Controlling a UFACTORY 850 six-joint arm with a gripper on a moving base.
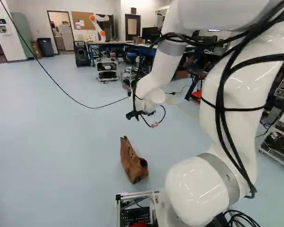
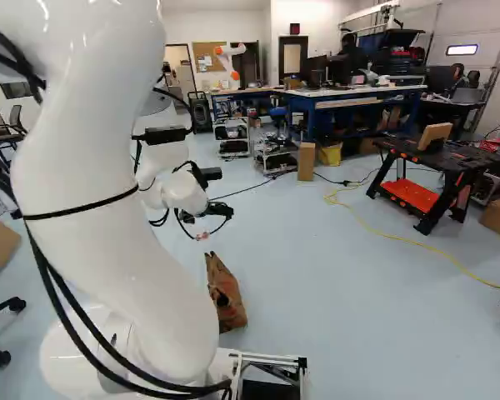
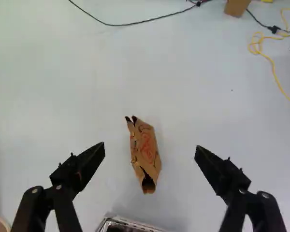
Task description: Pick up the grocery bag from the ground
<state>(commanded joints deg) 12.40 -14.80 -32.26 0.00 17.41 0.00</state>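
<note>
Curving in from the far left of the left base view, a thin black cable (image 1: 61, 89) crosses above or along the pale blue floor (image 1: 47, 142). Farther right, at the back of the room, is another robot (image 1: 103, 19), white with orange joints. Next comes the crumpled brown paper grocery bag (image 1: 130, 161) with red print, resting on the floor. Just right of it and higher, the black two-fingered gripper (image 1: 141, 115) hangs apart from the bag; the wrist view shows its fingers spread wide, with the bag ahead, between their lines. Rightmost, the glossy white arm (image 1: 194, 184) bends upward.
</note>
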